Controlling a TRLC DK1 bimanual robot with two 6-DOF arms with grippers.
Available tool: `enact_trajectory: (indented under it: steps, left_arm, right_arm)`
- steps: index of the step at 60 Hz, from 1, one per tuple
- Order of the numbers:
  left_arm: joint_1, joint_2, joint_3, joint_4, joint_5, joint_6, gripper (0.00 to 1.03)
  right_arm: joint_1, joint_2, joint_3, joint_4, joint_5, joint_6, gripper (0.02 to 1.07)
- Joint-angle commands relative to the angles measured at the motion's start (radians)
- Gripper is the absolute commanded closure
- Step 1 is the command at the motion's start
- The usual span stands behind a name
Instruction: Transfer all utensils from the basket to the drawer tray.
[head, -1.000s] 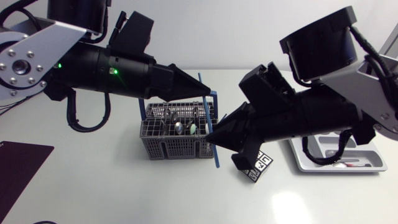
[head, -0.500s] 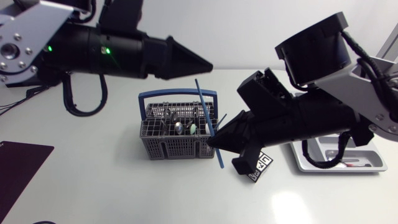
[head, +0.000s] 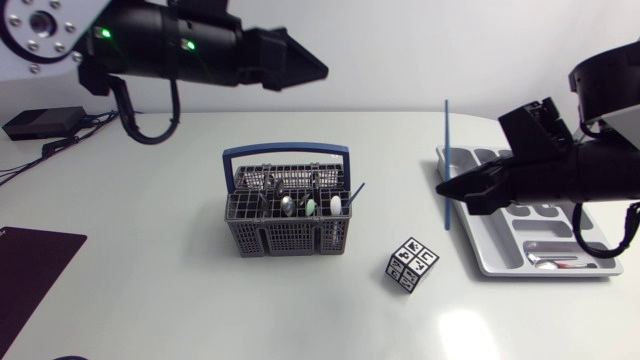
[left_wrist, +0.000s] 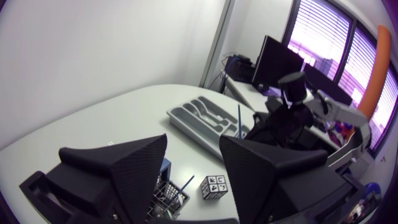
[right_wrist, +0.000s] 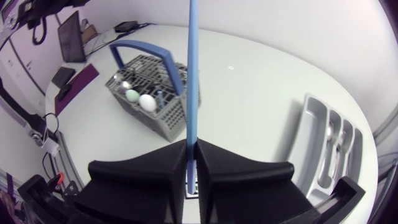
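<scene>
Right gripper (right_wrist: 191, 146): clamped tight on a skinny blue utensil (right_wrist: 191, 74) that pokes straight up past the fingertips.
Left gripper (left_wrist: 194, 142): fingers spread wide, nothing between them, hanging up high.
Basket (right_wrist: 163, 124): ahead of the right jaws, with several utensils inside.
Drawer tray (right_wrist: 311, 118): off to the side of the right jaws.

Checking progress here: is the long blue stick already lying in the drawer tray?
No, the right hand clamps the blue stick upright from two sides, so it is not laid in the drawer tray.
</scene>
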Motion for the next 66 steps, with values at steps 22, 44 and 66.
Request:
enact_trajectory:
  steps: [22, 44, 66]
  left_arm:
    - [-0.223, 0.153, -0.061, -0.078, -0.256, 0.331, 0.42]
    - [-0.260, 0.231, -0.179, 0.079, -0.371, 0.446, 0.42]
    - [-0.283, 0.271, -0.265, 0.287, -0.422, 0.466, 0.43]
  right_arm:
    - [-0.387, 0.355, 0.037, 0.078, 0.094, -0.081, 1.01]
    - [-0.436, 0.548, 0.080, 0.146, 0.157, -0.074, 0.81]
    - [-0.393, 0.513, 0.026, 0.173, 0.155, -0.072, 0.09]
